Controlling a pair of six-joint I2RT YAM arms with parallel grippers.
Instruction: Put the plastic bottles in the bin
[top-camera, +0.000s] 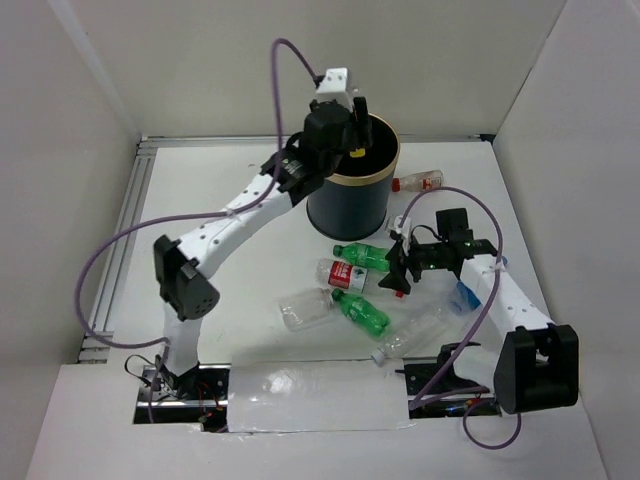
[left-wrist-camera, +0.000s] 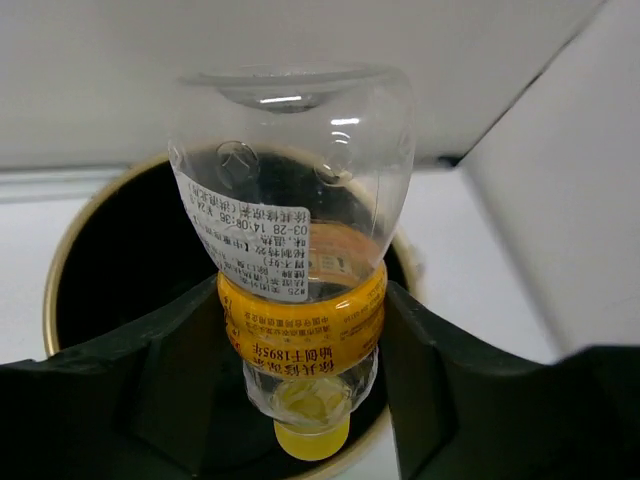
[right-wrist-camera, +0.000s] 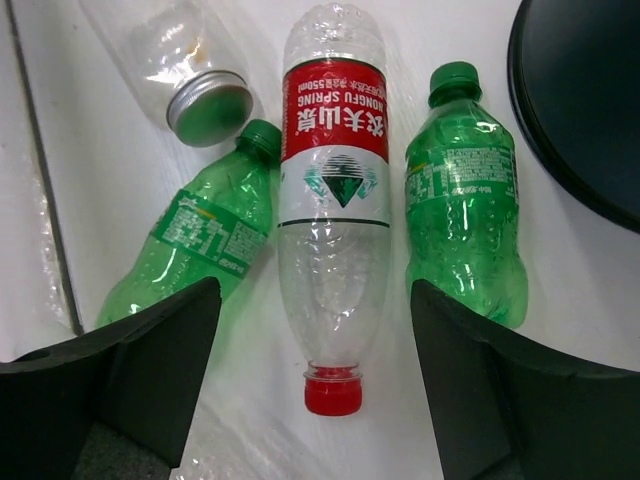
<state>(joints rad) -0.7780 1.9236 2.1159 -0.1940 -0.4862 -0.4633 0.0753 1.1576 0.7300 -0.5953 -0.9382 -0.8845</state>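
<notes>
**Currently: left gripper (left-wrist-camera: 300, 375) pinches a yellow-label bottle (left-wrist-camera: 300, 230) over the bin (left-wrist-camera: 58, 270); right gripper (right-wrist-camera: 318, 370) is spread wide**

Hard to see:
- From the top camera the left gripper's body covers nearly all of the held bottle. Only a yellow spot shows above the bin mouth.
- The bin interior is plain black, so I can't tell its contents.
- The blue-tinted bottle (top-camera: 466, 297) sits half behind the right arm (top-camera: 505, 305).
- In the right wrist view the bin is cut off at the top right corner.
- There the clear wide-mouth container (right-wrist-camera: 190, 70) is clipped by the top edge, and one finger (right-wrist-camera: 150, 370) covers the base of a green bottle (right-wrist-camera: 195, 245).

Grip: the yellow-label bottle hangs cap down, with black fingers pressing its yellow band from both sides and its cap over the dark opening. It is thin clear plastic with a dimpled base and a white print panel.

Right side: the jaws are wide apart above the table (top-camera: 200, 190). The red-label bottle (right-wrist-camera: 335, 200) lies between them, untouched. It has a ribbed clear body and its red cap faces the camera. A second green bottle (right-wrist-camera: 465, 230) lies just beside it, near the bin wall. Both green ones are translucent and waisted. The wide-mouth container has a silver ring at its mouth.

The bin is a smooth dark cylinder with a thin gold rim.
</notes>
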